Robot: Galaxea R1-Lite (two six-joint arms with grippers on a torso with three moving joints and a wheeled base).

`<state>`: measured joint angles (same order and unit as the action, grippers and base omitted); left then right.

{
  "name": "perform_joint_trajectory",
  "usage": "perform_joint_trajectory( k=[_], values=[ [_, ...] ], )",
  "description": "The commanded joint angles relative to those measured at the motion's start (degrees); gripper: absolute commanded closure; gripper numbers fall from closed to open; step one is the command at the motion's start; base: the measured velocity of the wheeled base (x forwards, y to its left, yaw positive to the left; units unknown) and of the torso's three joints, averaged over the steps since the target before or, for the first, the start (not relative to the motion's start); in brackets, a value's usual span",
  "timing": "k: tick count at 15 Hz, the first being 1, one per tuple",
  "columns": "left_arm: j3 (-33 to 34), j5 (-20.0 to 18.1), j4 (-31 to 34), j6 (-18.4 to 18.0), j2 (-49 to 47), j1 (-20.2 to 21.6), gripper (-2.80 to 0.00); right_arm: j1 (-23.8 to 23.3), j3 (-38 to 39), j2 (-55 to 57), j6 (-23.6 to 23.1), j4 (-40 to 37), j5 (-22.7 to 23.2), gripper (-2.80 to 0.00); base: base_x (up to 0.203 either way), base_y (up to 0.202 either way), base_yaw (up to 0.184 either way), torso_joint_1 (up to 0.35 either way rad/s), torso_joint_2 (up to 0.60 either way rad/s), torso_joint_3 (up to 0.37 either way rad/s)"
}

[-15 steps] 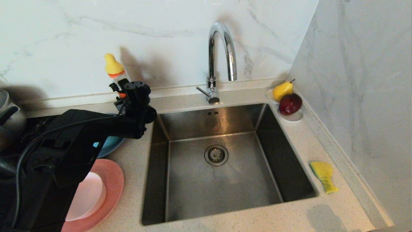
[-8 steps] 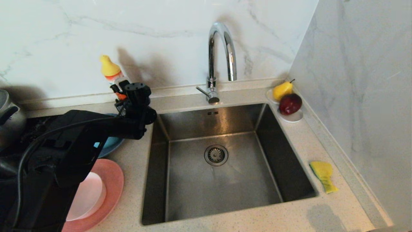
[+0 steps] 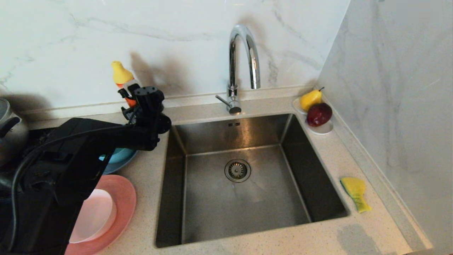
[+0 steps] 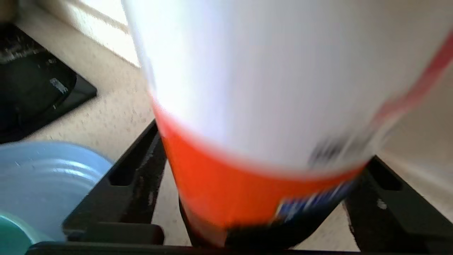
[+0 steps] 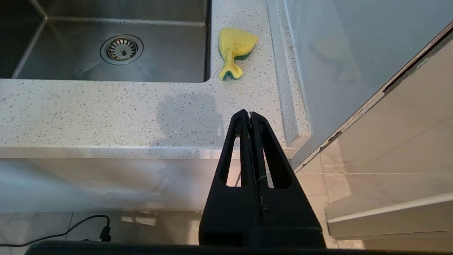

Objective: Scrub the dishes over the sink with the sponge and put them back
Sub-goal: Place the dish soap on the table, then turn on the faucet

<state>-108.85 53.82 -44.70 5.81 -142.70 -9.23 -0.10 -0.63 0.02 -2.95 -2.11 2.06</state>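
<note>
The dishes sit left of the sink (image 3: 177, 166): a teal bowl (image 3: 121, 154) on a grey-blue plate (image 3: 115, 165), and a pale pink bowl (image 3: 95, 214) on a salmon-pink plate (image 3: 124, 198). My left arm partly covers them. My left gripper (image 3: 130, 97) stands open around a white-and-orange soap bottle (image 4: 247, 106) with a yellow cap (image 3: 120, 72); gaps show between the fingers (image 4: 136, 177) and the bottle. The yellow sponge (image 3: 355, 193) lies crumpled on the counter right of the sink. My right gripper (image 5: 250, 114) is shut and empty out past the counter's front edge.
A chrome faucet (image 3: 242, 56) arches over the sink's back edge. A white fruit dish (image 3: 322, 129) with a pear and an apple sits at the back right corner. A steel pot (image 3: 10, 131) stands on a black cooktop (image 3: 35, 140) at far left. A wall borders the right.
My left gripper's fingers have spread wider around the soap bottle. The bottle's cap has shifted slightly left. My right arm has not moved.
</note>
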Motion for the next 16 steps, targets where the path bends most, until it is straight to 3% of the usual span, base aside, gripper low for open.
perform_joint_trajectory(
  k=[1, 12, 16],
  values=[
    [0.3, 0.3, -0.3, -0.1, 2.9, 0.0, -2.8, 0.0, -0.1, 0.0, 0.0, 0.0, 0.0, 0.0, 0.0, 0.0, 0.0, 0.0, 0.0, 0.0],
    [9.2, 0.0, 1.2, -2.7, 22.0, 0.0, -2.8, 0.0, 0.0, 0.0, 0.0, 0.0, 0.0, 0.0, 0.0, 0.0, 0.0, 0.0, 0.0, 0.0],
    [13.2, -1.5, 5.7, -2.8, 33.3, 0.0, -2.8, 0.0, 0.0, 0.0, 0.0, 0.0, 0.0, 0.0, 0.0, 0.0, 0.0, 0.0, 0.0, 0.0]
  ],
)
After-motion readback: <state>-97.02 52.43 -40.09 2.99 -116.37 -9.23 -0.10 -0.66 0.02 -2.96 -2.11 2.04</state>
